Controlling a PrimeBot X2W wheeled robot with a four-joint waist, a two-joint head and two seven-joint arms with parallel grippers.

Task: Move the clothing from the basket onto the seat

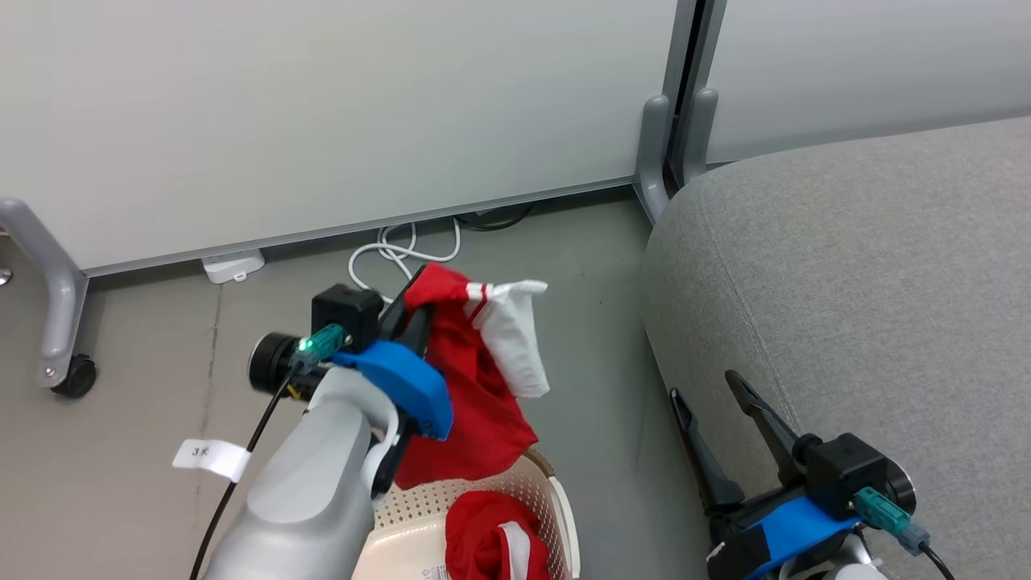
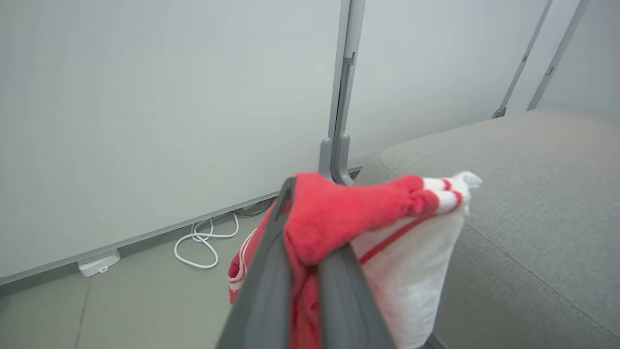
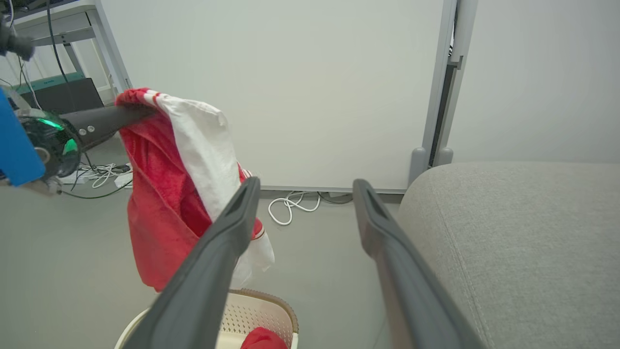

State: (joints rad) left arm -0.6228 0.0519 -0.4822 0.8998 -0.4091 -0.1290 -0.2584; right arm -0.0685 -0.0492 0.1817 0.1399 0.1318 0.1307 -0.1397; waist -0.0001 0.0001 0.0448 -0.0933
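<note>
My left gripper [image 1: 415,302] is shut on a red garment with white trim [image 1: 475,379], which hangs from its fingertips above the basket [image 1: 556,491]. In the left wrist view the fabric [image 2: 348,213] is bunched between the two dark fingers [image 2: 261,286]. A second red garment [image 1: 491,536] lies inside the cream perforated basket. The grey seat [image 1: 870,282] lies to the right, apart from the hanging garment. My right gripper [image 1: 713,387] stands open at the seat's near edge with nothing between its fingers. From the right wrist the hanging garment [image 3: 164,194] and basket rim [image 3: 271,303] show at left.
A pale partition wall [image 1: 322,113] with grey posts [image 1: 672,145] stands behind. White cable [image 1: 403,250] lies coiled on the grey floor by a small white box [image 1: 232,266]. A castor foot [image 1: 72,374] is at the far left.
</note>
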